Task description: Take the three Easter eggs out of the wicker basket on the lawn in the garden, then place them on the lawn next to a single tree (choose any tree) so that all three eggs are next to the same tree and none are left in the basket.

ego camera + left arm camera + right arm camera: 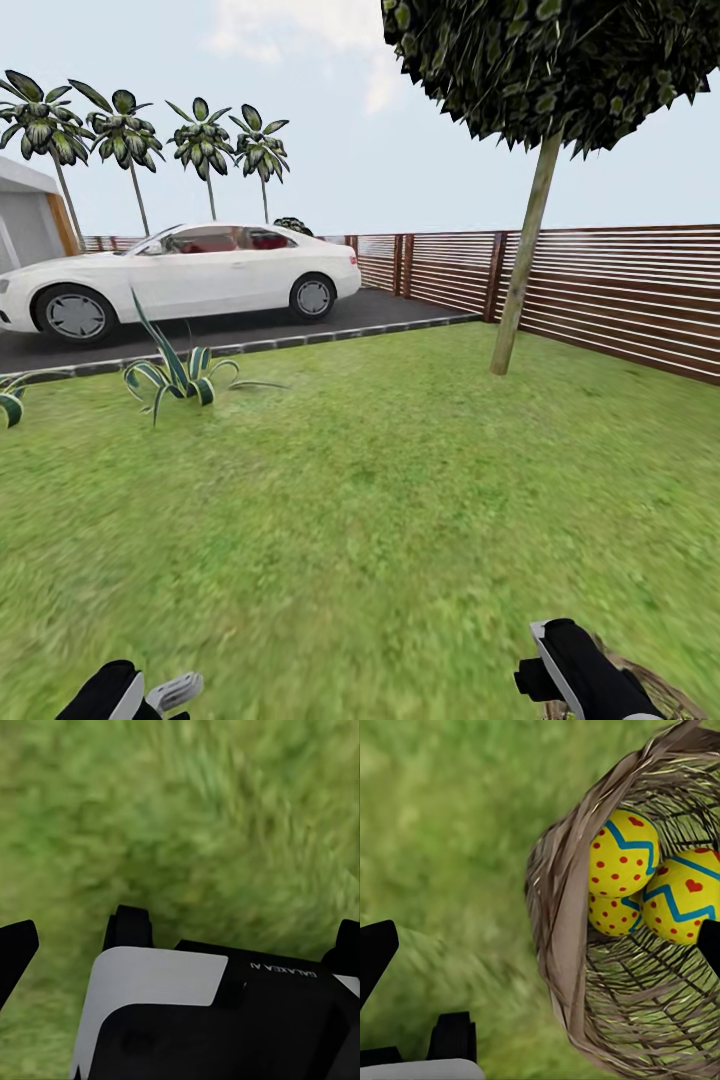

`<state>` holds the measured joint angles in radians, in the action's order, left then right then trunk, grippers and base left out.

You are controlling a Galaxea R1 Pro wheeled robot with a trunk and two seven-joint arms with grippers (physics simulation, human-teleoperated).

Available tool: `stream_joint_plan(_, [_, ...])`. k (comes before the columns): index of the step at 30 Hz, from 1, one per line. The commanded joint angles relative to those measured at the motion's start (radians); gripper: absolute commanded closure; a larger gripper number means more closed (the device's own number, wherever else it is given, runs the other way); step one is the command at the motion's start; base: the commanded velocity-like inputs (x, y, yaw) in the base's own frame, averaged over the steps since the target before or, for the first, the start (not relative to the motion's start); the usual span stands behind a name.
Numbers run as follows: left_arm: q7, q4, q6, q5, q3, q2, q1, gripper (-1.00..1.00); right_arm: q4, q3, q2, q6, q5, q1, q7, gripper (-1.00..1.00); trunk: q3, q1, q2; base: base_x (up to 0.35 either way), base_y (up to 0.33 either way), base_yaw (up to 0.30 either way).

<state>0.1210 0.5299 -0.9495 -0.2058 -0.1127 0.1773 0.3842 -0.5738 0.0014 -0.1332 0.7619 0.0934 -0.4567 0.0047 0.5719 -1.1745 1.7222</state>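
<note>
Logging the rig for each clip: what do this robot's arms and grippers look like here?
Both arms are matte black with white or pale grey panels. In the head view the left gripper shows a black shell and light grey fingers; the right gripper is black with a white edge strip. In the left wrist view a black and white housing carries small white lettering. The fingers look black in the right wrist view.

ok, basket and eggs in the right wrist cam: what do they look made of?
Basket: looks like woven wicker or straw, brown and matte; open weave with loose, frayed strands at the rim.

Eggs: smooth, hard-looking shells, possibly painted plastic or real egg, can't tell which. Matte yellow with blue zigzag bands and red dots or hearts; three lie bunched together inside the basket.
</note>
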Motion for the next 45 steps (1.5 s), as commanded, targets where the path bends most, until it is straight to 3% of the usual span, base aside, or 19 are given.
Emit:
stream_joint_plan(1, [0.005, 0.001, -0.005, 0.003, -0.004, 0.000, 0.001, -1.00, -0.001, 0.000, 0.000, 0.005, 0.009, 0.000, 0.004, -1.00, 0.004, -0.004, 0.008, 0.000, 0.000, 0.000])
stream_joint_plan(45, [0.005, 0.001, -0.003, 0.003, -0.002, -0.001, 0.001, -1.00, -0.006, -0.002, -0.011, 0.005, 0.009, 0.000, 0.006, -1.00, 0.142, -0.173, 0.316, 0.000, 0.000, 0.000])
